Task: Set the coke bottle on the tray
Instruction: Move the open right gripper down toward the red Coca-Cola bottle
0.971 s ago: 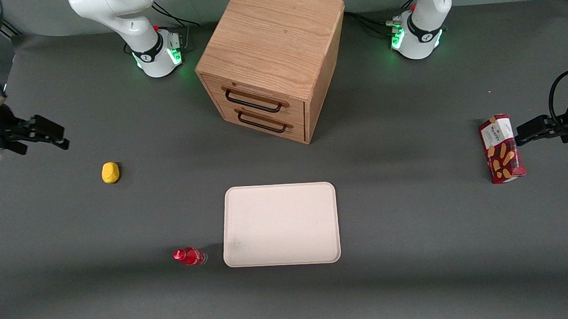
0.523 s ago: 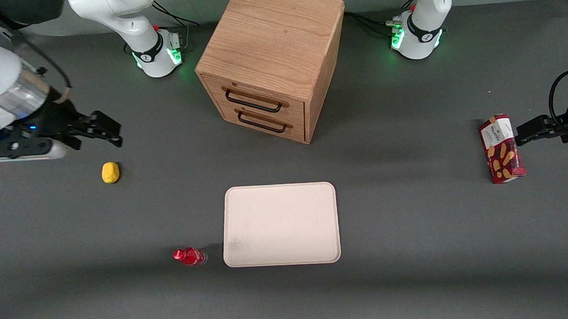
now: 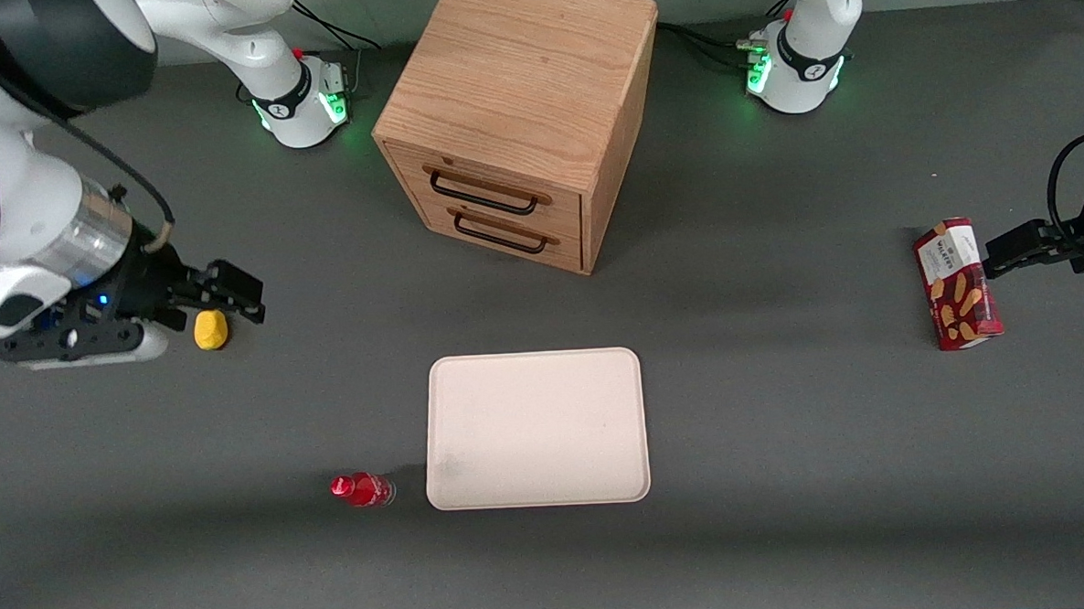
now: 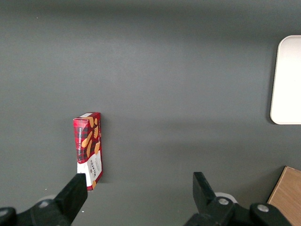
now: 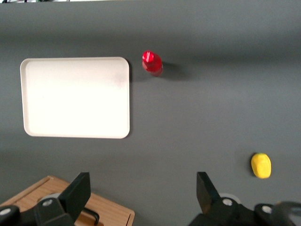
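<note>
The coke bottle (image 3: 362,489), tiny with a red cap and red label, stands on the grey table close beside the tray (image 3: 535,428), a flat cream-pink rectangle with a low rim and nothing on it. Both also show in the right wrist view: the bottle (image 5: 152,63) and the tray (image 5: 75,97). My gripper (image 3: 242,299) hangs open and empty above the table at the working arm's end, well apart from the bottle and farther from the front camera than it. Its fingers (image 5: 80,189) stand wide apart.
A yellow lump (image 3: 210,329) lies on the table far below the gripper and off to its side. A wooden two-drawer cabinet (image 3: 520,113) stands farther from the camera than the tray. A red snack box (image 3: 956,284) lies toward the parked arm's end.
My gripper has come in from the table's edge toward the middle and nearer the camera, still high above the table. Bottle and tray have not moved.
</note>
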Action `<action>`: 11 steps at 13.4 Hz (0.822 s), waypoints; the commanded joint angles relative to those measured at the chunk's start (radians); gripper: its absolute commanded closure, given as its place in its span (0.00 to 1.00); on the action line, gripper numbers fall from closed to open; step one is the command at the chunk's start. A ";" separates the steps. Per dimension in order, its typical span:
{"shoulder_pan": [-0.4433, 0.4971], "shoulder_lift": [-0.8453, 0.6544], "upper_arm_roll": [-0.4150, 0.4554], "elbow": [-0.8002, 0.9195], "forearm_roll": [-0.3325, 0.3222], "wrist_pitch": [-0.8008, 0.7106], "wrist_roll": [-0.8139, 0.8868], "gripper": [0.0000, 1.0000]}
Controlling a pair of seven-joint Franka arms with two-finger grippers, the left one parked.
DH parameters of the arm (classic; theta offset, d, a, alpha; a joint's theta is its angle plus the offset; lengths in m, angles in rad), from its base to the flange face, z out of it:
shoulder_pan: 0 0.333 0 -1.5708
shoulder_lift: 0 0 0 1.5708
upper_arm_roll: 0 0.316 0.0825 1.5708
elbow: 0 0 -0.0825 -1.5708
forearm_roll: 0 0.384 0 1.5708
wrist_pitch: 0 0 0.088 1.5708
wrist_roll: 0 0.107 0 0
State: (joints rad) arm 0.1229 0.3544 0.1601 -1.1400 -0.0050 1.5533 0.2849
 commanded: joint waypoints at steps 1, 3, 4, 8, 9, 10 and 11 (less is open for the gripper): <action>-0.003 0.187 -0.004 0.215 -0.016 -0.015 -0.068 0.00; -0.002 0.260 -0.005 0.272 -0.018 0.031 -0.072 0.00; -0.002 0.270 -0.005 0.272 -0.018 0.063 -0.081 0.00; 0.034 0.296 0.009 0.272 -0.127 0.103 -0.085 0.00; 0.035 0.297 0.009 0.270 -0.127 0.105 -0.085 0.00; 0.035 0.299 0.009 0.267 -0.127 0.108 -0.088 0.00; 0.035 0.308 0.012 0.267 -0.125 0.110 -0.089 0.00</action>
State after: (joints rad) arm 0.1575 0.6334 0.1654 -0.9135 -0.1136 1.6652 0.2159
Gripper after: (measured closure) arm 0.000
